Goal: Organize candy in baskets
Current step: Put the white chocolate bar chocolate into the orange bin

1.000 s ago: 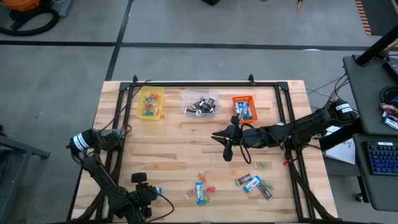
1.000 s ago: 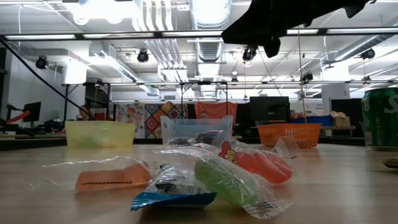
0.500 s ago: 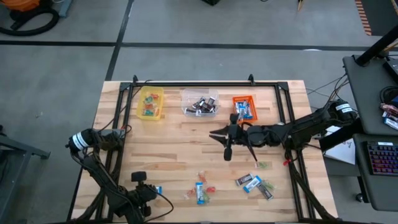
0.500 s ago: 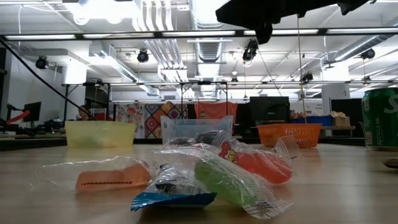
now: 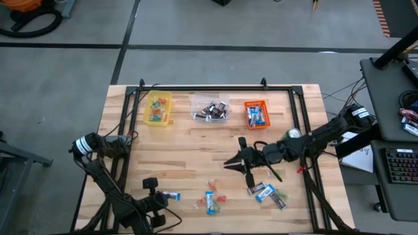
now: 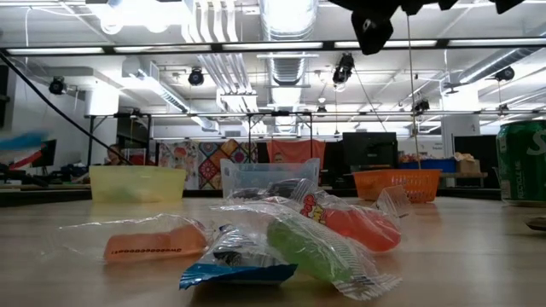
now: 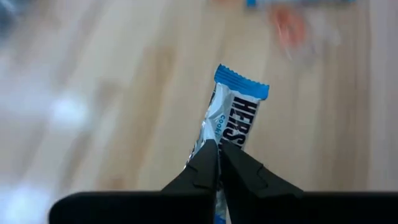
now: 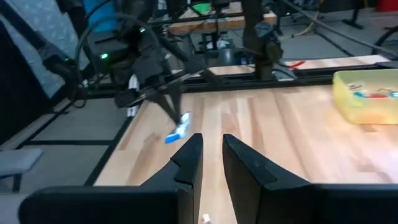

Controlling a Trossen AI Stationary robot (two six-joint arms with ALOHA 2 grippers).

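Pinched together, the left gripper point(image 7: 217, 149) holds a blue-and-white bar point(image 7: 237, 115) by one end at the lower left of the high view, near the table point(image 5: 189, 147) front edge. Right gripper point(image 5: 243, 166) hovers mid-table with fingers a little apart, seemingly empty, over free wood. Yellow basket point(image 5: 158, 108), clear basket point(image 5: 209, 108) and orange basket point(image 5: 256, 113) line the far edge; loose candy point(image 5: 210, 200) lies at lower centre.

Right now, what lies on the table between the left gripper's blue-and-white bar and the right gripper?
In the high view, a small cluster of loose candy lies between the bar pinched in the left gripper and the right gripper; otherwise bare wood.
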